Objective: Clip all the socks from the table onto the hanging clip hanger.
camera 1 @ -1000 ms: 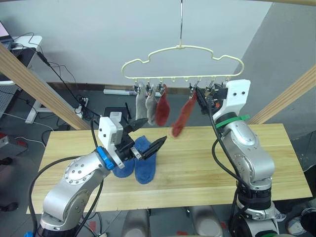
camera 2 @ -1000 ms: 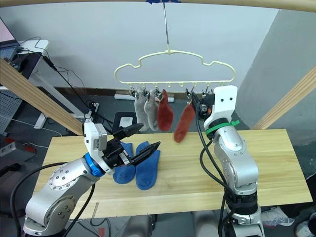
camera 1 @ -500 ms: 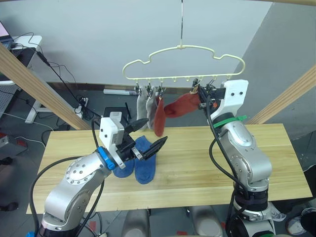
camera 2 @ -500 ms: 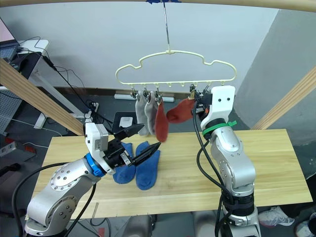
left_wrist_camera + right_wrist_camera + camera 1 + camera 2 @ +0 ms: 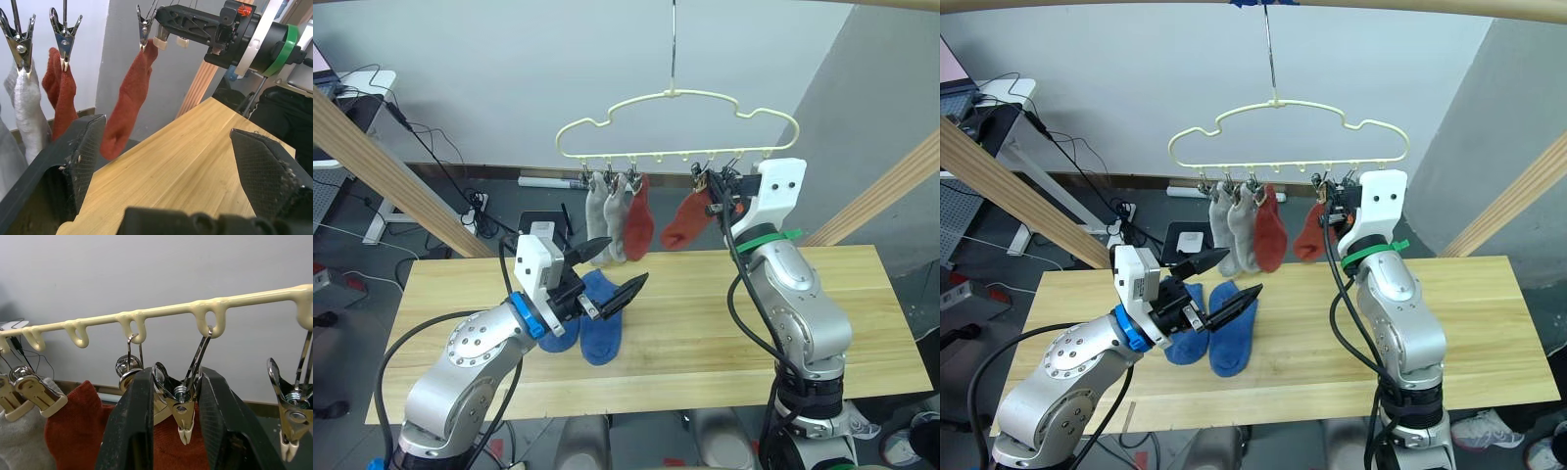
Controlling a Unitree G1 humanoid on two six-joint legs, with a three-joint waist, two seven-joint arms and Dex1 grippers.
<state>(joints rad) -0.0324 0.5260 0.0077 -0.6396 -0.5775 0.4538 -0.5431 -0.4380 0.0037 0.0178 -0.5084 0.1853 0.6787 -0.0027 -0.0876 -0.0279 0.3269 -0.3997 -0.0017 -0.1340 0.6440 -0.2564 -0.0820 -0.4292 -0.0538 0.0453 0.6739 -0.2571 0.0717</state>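
Left end effector (image 5: 612,269), fingers spread and empty, hovered directly above two blue knit ankle socks (image 5: 588,320) lying lengthwise on the light wood counter (image 5: 705,323).

The clip hanger (image 5: 677,122) hangs above the far side of the table (image 5: 705,323). Four socks (image 5: 625,215) hang from its clips. Two more socks (image 5: 589,323) lie side by side on the table's left part.

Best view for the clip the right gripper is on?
Right wrist view: the clip sits between the right gripper's fingers, spring and tips plain, red sock behind. Left wrist view shows it side-on, beside the sock. In the eye views it's tiny.
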